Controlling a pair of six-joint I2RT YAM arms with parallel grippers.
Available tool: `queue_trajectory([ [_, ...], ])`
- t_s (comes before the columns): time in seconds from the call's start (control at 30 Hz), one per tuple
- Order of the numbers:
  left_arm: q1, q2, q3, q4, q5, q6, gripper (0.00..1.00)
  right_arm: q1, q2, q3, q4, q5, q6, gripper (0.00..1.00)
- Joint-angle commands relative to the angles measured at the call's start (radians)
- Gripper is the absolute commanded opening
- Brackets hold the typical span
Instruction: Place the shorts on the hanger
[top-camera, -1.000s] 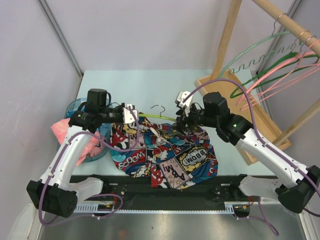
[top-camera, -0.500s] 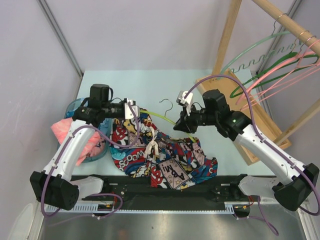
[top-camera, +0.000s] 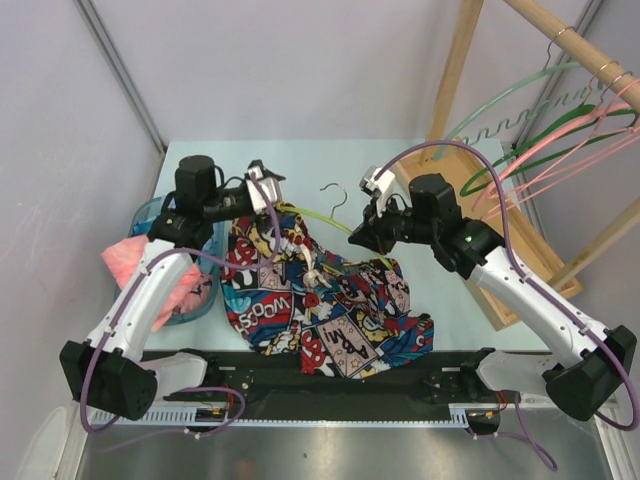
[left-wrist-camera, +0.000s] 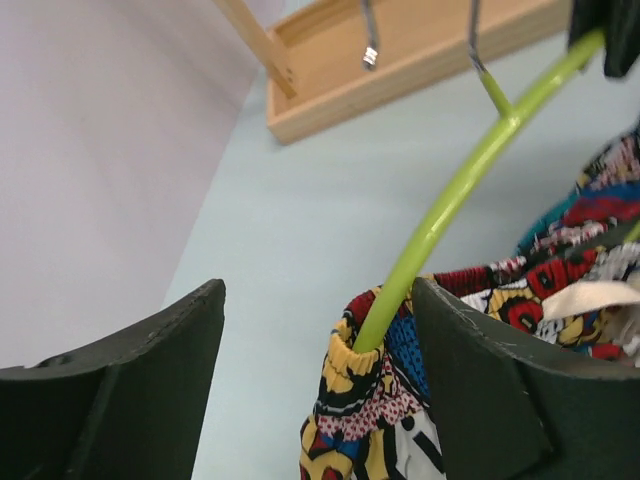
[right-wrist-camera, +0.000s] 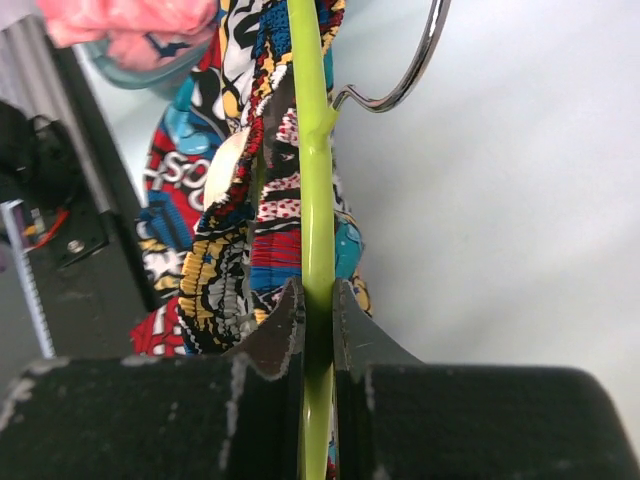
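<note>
The hanger (left-wrist-camera: 440, 220) is hidden where it enters the shorts (left-wrist-camera: 390, 410), its hook cut off by the top edge

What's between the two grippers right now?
Top view: the thin lime-green hanger spans the gap, with the floppy comic-print fabric shorts hanging from it.

Room over far table (top-camera: 300, 170), between basket (top-camera: 148, 214) and wooden rack (top-camera: 455, 75)
</note>
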Motion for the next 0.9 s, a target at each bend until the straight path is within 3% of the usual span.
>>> queue_trajectory([
  [0.0,-0.005,-0.057,0.024,0.239,-0.135,-0.398,0.80,0.028,-0.041,0.056,0.129,0.191,-0.011,0.00],
  [0.13,-0.028,-0.072,0.053,0.206,-0.168,-0.419,0.79,0.063,-0.029,0.069,0.131,0.296,-0.037,0.00],
  [0.2,-0.051,-0.055,0.079,0.134,-0.174,-0.346,0.78,0.080,-0.018,0.083,0.131,0.334,-0.043,0.00],
  [0.33,-0.139,-0.051,0.065,0.091,-0.212,-0.030,0.75,0.112,0.009,0.111,0.120,0.392,-0.052,0.00],
  [0.43,-0.173,-0.029,0.067,0.074,-0.235,0.124,0.73,0.127,0.017,0.129,0.098,0.406,-0.057,0.00],
  [0.67,-0.239,0.029,0.093,0.045,-0.273,0.299,0.58,0.166,0.021,0.149,0.062,0.422,-0.054,0.00],
  [0.83,-0.299,0.035,0.039,0.071,-0.321,0.437,0.53,0.167,0.018,0.158,0.046,0.399,-0.031,0.00],
  [0.87,-0.302,0.038,0.029,0.095,-0.336,0.443,0.47,0.166,0.015,0.157,0.045,0.392,-0.022,0.00],
])
